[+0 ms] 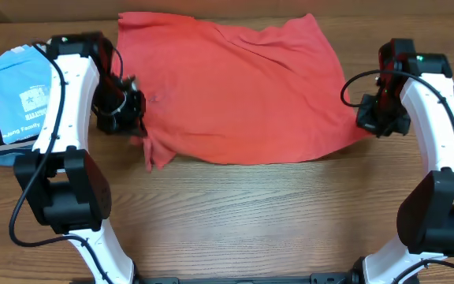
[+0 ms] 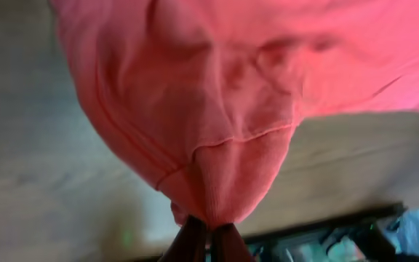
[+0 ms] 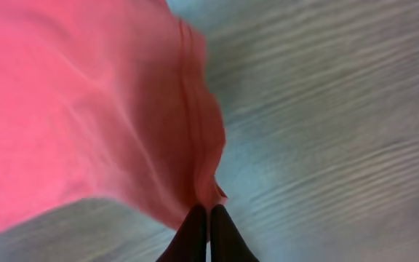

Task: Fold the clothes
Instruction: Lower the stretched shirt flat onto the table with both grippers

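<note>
We have the coral-red T-shirt (image 1: 243,95) spread on the table (image 1: 251,213), pinched at both ends. The left gripper (image 2: 208,229) is clamped on a hemmed fold, the right gripper (image 3: 208,215) on the opposite edge. Next, we judge, both draw the fabric toward the front together and lay it down.

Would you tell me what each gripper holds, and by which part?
Both pinch the coral-red T-shirt: left gripper a sleeve end, right gripper a hemmed corner.

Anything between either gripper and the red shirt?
Nothing visible: left gripper and right gripper are each shut on an edge of the coral-red T-shirt; the light blue T-shirt lies off beyond the left arm.
</note>
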Controlling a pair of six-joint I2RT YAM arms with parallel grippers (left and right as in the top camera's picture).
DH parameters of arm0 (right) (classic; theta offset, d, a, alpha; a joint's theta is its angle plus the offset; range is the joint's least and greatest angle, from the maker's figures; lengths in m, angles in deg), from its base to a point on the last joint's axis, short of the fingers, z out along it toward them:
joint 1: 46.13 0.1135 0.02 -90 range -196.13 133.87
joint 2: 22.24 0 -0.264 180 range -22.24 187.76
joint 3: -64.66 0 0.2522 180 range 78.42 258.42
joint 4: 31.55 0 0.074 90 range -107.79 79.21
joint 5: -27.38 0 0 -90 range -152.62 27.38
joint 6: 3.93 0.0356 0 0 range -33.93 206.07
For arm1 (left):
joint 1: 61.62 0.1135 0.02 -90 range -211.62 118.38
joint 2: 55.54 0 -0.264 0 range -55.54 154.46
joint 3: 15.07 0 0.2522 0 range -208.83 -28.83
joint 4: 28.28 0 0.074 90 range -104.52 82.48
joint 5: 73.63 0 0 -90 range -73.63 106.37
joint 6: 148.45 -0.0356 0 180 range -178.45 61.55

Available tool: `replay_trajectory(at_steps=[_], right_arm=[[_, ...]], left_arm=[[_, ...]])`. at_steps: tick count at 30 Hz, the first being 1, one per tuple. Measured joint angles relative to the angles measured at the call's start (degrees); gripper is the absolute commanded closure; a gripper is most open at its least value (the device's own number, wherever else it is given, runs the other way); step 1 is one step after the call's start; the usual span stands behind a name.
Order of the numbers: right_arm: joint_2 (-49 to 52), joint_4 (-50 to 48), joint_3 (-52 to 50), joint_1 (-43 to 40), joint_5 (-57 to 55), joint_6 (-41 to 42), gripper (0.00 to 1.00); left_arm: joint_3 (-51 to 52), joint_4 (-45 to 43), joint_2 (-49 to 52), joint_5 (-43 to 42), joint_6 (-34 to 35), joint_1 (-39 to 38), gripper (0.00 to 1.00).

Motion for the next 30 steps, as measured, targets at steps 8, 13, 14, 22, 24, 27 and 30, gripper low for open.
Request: replay_trajectory(at_steps=[8,13,14,22,24,27,30], right_arm=[[0.0,6.1,-1.7,-4.2,0.8,0.0,0.96],[0.0,8.4,-2.3,-7.4,0.8,0.6,0.96],[0.0,8.5,-2.9,-7.7,0.8,0.7,0.96],[-0.5,3.6,-13.1,-7.8,1.6,2.1,0.96],[-1.7,1.9,-16.0,-7.8,2.2,2.4,0.96],[-4.7,0.3,-19.0,-7.8,2.5,3.1,0.96],[-8.9,-0.4,-20.8,-8.0,2.7,4.0,0.96]], left_arm=[[15.1,-1.5,-2.2,8.1,1.4,0.0,0.96],[23.5,-4.7,-11.2,14.0,6.2,1.3,0.96],[24.8,-5.3,-13.7,15.0,7.1,1.8,0.96],[31.5,-8.5,-31.0,17.7,11.2,8.7,0.96],[32.5,-8.5,-32.7,17.8,11.8,9.7,0.96],[34.0,-9.0,-34.0,17.8,12.6,10.8,0.96],[35.9,-10.3,-35.5,17.8,13.7,11.5,0.96]])
